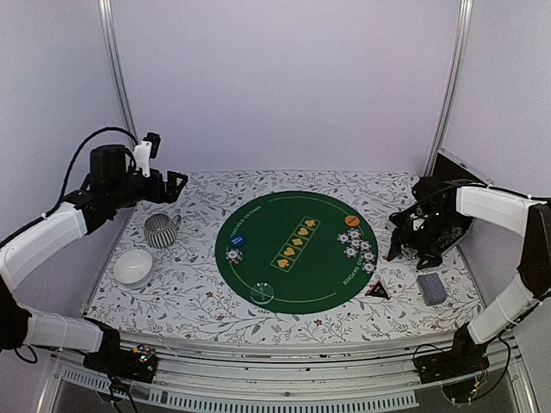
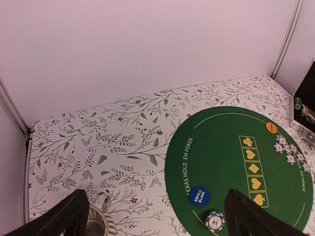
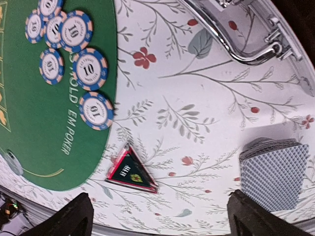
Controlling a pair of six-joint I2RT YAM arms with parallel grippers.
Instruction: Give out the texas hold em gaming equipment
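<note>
A round green poker mat (image 1: 297, 251) lies mid-table. On it are a blue small-blind button (image 1: 239, 241), one chip (image 1: 234, 255) next to it, an orange button (image 1: 351, 220) and several whitish chips (image 1: 358, 248) at its right edge. A grey-blue card deck (image 1: 432, 289) lies right of the mat; it also shows in the right wrist view (image 3: 273, 173). My left gripper (image 1: 175, 188) is open and empty, raised above the table's back left. My right gripper (image 1: 405, 239) is open and empty, raised right of the chips (image 3: 74, 54).
A striped mug (image 1: 160, 230) and a white bowl (image 1: 133, 268) stand left of the mat. A red-edged triangular all-in marker (image 1: 376, 291) lies by the mat's right front edge. An open black case (image 1: 449, 206) stands at the back right. A clear disc (image 1: 262, 292) sits on the mat's front.
</note>
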